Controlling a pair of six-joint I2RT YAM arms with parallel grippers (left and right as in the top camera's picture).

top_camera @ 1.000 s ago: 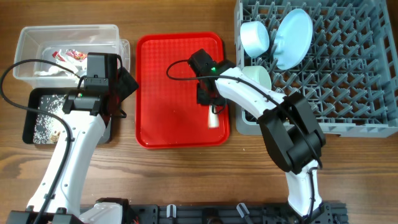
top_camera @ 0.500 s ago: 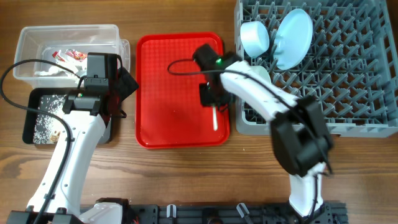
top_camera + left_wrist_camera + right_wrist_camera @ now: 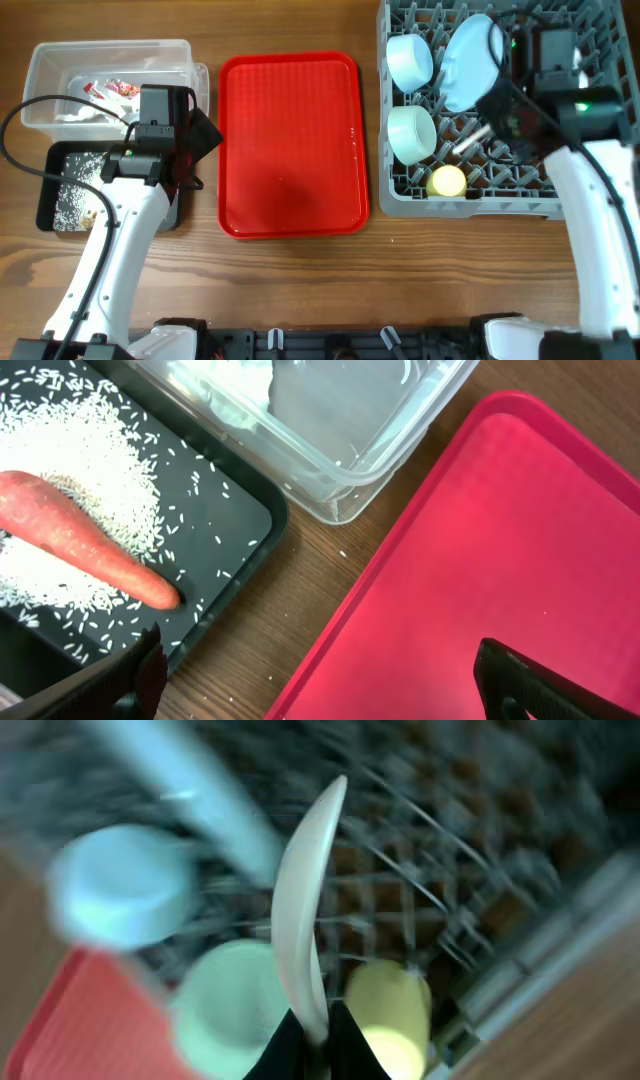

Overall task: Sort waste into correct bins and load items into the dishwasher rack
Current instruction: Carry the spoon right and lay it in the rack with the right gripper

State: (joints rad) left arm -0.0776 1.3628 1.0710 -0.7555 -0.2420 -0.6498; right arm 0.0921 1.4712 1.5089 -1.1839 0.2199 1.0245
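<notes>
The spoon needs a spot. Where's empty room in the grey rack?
Left side of the rack is crowded: upper bowl, lower bowl, plate, yellow cup. The pegs right of the plate and cup look bare, though the right arm holding the spoon hides some. The red tray is bare.

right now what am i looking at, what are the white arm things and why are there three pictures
These are two robot arms at a wooden table, each ending in a two-finger gripper. The wide picture looks straight down; the other two come from a camera on each wrist. On the table sit a red tray, a grey dishwasher rack holding a bowl, a second bowl, a plate and a yellow cup, a clear tub with a red wrapper, and a black tray with a carrot and rice. The left gripper is open and holds nothing. The right gripper is shut on a white spoon above the rack; that wrist picture is blurred.
</notes>
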